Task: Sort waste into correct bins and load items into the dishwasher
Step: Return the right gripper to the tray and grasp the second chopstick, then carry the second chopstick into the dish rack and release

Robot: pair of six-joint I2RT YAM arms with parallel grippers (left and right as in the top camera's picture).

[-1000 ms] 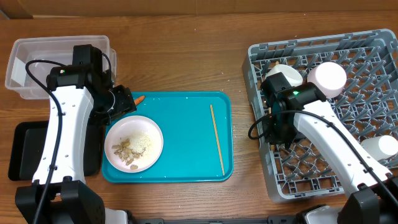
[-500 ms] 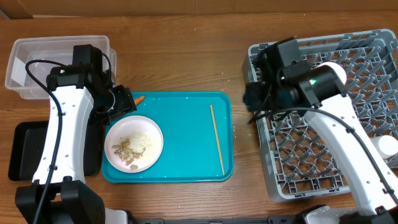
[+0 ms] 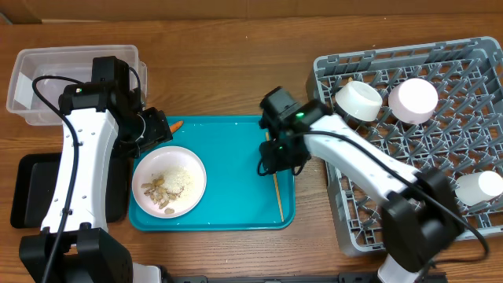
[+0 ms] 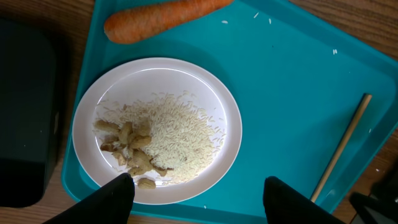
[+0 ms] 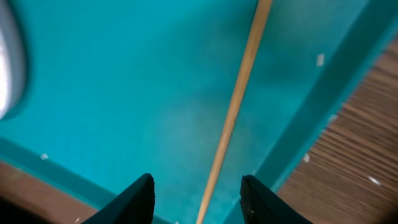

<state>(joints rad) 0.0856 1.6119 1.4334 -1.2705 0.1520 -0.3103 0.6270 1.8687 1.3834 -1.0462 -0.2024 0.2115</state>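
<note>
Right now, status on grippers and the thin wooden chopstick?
Left gripper open, empty, by white round plate. Right gripper open, straddling thin wooden chopstick, flat on teal plastic tray. Its rim close alongside.

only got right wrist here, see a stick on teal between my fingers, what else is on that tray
Observer: a white dish holding rice sits at the tray's left end, apart from your chopstick.
Operator: where's the other arm
Observer: the left gripper hangs open over that same end, holding nothing.
Operator: anything racked yet
Observer: yes, a white bowl lies in the grey rack near its left edge.
</note>
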